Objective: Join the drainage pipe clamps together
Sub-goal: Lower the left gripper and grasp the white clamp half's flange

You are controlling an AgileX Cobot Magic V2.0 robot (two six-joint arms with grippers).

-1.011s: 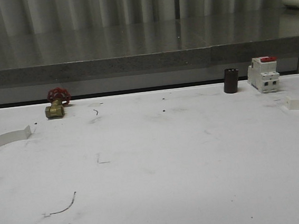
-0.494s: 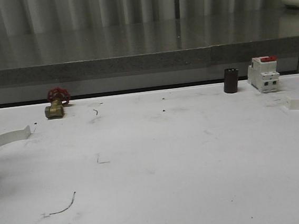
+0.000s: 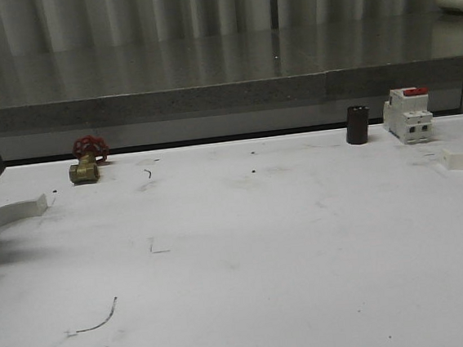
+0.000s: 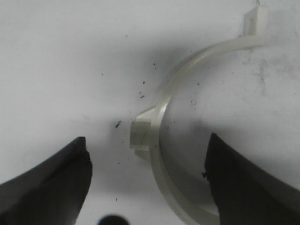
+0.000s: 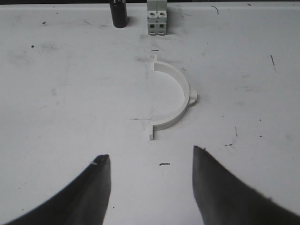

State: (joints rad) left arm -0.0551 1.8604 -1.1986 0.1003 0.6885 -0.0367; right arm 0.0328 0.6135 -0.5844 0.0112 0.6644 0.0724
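White plastic half-rings, one at each side edge of the table, nothing grabbed yet.

The left clamp half (image 4: 161, 122) lies flat right under the left gripper (image 4: 147, 187), its arc running between the wide-open, empty fingers, so that arm's basically lined up. The right clamp half (image 5: 171, 101) sits ahead of the right gripper (image 5: 151, 187), also spread open and empty, with the breaker (image 5: 157, 18) and a black cylinder (image 5: 118, 14) beyond it. Middle of the table (image 3: 247, 246) is bare, plenty of room for joining.
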